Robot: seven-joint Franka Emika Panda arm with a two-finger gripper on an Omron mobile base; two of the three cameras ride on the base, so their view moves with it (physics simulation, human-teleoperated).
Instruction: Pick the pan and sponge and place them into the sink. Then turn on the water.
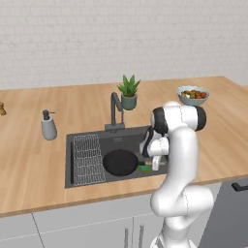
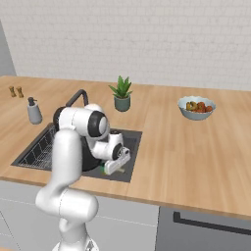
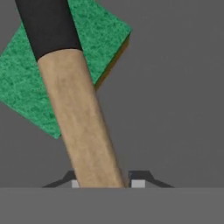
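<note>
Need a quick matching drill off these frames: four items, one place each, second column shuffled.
Things:
1. pan
2. sponge
3. soap dispenser
4. fruit bowl

Places:
A. on the counter right of the plant
B. on the counter left of the sink
C. in the sink, beside the wire rack
D. in the sink, under the pan's wooden handle

Pairs: 1-C, 2-D, 3-B, 4-A

Both base views look forward and down at the sink [image 1: 72,160] from opposite rear sides; the hand view peers close into its floor.
</note>
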